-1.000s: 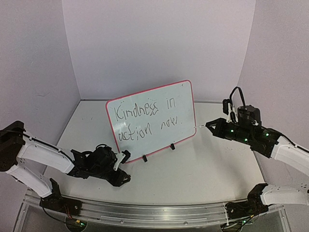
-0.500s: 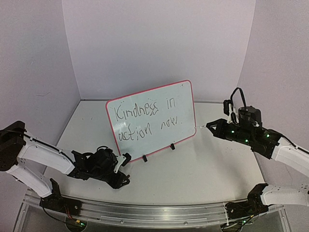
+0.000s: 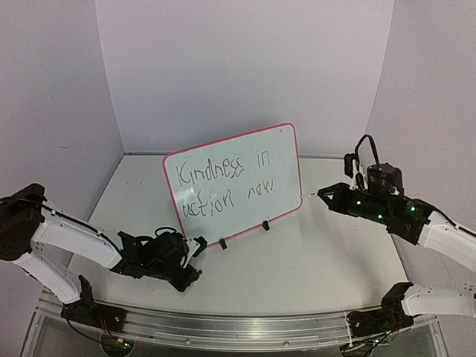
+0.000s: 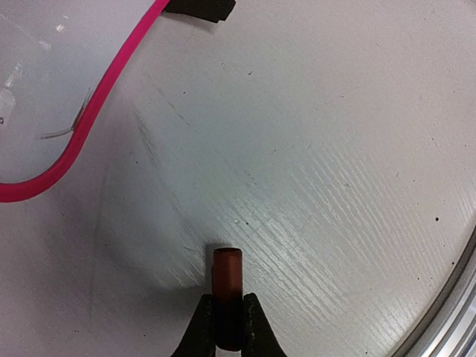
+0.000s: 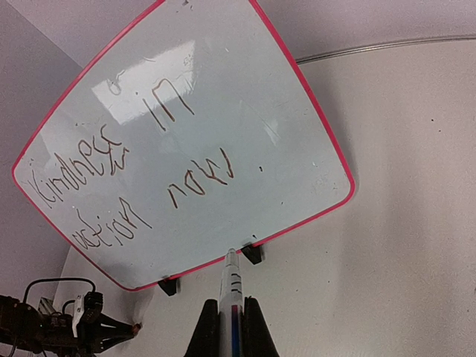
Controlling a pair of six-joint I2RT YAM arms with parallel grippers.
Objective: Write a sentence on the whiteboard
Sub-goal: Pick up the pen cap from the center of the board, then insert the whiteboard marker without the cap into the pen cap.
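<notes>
The whiteboard [image 3: 285, 152] stands tilted at mid-table on two black clip feet, red-rimmed. The sentence [image 3: 223, 184] on it reads "Kindness in action now." in thin dark letters. My left gripper [image 3: 198, 257] lies low on the table just in front of the board's left corner. In the left wrist view it [image 4: 227, 327] is shut on a small red-brown marker cap [image 4: 227, 277], with the board's rim [image 4: 97, 100] at upper left. My right gripper [image 5: 231, 326] hovers right of the board, shut on a white marker [image 5: 232, 286] whose tip points at the lower rim without touching it.
A metal rail [image 3: 223, 327] runs along the near table edge, close to the left gripper [image 5: 132, 326]. The board's clip feet [image 5: 253, 253] rest on the tabletop. Lilac walls close in the back and both sides.
My left jaws have shut on the marker cap, and that arm has sunk slightly toward the near edge. The right arm and the board have not moved.
</notes>
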